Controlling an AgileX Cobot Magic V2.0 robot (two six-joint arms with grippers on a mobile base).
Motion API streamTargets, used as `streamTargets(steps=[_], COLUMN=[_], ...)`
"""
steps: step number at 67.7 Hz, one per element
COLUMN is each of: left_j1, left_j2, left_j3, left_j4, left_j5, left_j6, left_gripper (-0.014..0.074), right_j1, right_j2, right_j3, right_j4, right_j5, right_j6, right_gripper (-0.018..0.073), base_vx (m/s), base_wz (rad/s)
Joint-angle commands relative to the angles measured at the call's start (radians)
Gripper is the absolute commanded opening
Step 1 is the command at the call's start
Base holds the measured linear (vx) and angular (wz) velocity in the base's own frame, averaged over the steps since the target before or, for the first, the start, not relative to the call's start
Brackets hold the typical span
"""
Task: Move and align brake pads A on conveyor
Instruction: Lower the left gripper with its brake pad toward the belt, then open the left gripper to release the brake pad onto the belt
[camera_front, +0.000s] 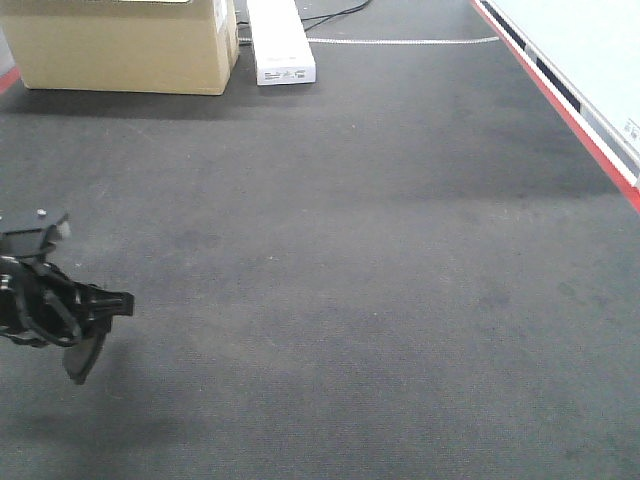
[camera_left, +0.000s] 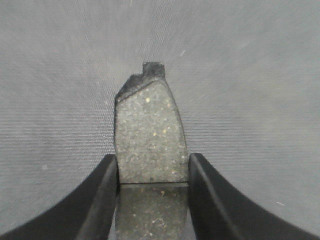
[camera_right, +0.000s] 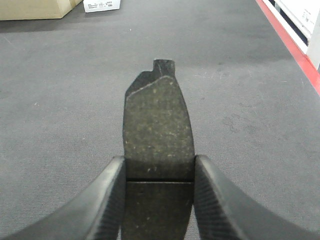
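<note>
- My left gripper (camera_left: 153, 160) is clamped on the left brake pad (camera_left: 149, 130), with one finger pressed against each long edge.
- The left brake pad sticks out forward past my fingertips. Its speckled lighter friction face points at the wrist camera, and the thin groove runs across it just at fingertip level.
- A small dark tab of backing plate shows at that pad's far end.
- Below it there is only the conveyor (camera_front: 380, 300), a dark charcoal belt with a matte weave.
- In the front view my left arm is at the belt's lower-left edge. The pad hangs tilted from the jaws with a shadow on the belt underneath. I can't tell whether the pad's tip touches the belt.
- My right gripper (camera_right: 159, 160) is clenched on the right brake pad (camera_right: 157, 120) with the same grip: fingers on both long edges, and the groove crossing between the fingertips.
- The right brake pad looks darker. It points up the belt and also has a backing tab at the far end.
- The red edge stripe (camera_front: 560, 105) runs along the belt's right side.
- A cardboard box (camera_front: 120, 45) and a white box (camera_front: 280, 40) sit just beside each other at the far left end of the belt, well apart from both pads.
</note>
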Motion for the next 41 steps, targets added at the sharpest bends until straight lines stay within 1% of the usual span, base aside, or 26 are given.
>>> streamTargets(steps=[1,8,17,32,37,41], left_j1=[-0.004,-0.004,-0.004,-0.004,-0.004,-0.004], left_j2=[0.034,0.089,0.137,0.164,0.152,0.135], left_j3=[-0.059,-0.088,-0.106,-0.106,-0.107,-0.107], left_j4=[-0.003,0.029,0.073,0.074,0.083,0.093], left_j5=[-0.026,-0.007,0.001,0.001,0.009,0.025], left_j6=[-0.009,-0.024,-0.07,-0.075,-0.075,-0.075], left_gripper=[0.0062,0.0098,0.0192,0.04,0.0451,0.0472], right_j1=[-0.001,-0.001,-0.001,-0.001,-0.001,-0.001], right_j2=[0.006,0.006,0.006,0.006,0.006,0.006], right_j3=[-0.033,-0.033,-0.033,-0.033,-0.033,-0.033], right_j4=[-0.01,-0.01,-0.01,-0.01,-0.01,-0.01], right_j5=[-0.093,-0.093,-0.093,-0.093,-0.093,-0.093], right_j6=[-0.008,-0.008,-0.008,-0.008,-0.008,-0.008], right_gripper=[-0.0007,-0.0007,-0.0007,-0.0007,-0.0007,-0.0007], base_vx=[0.0,0.0,0.0,0.0,0.0,0.0], base_wz=[0.0,0.0,0.0,0.0,0.0,0.0])
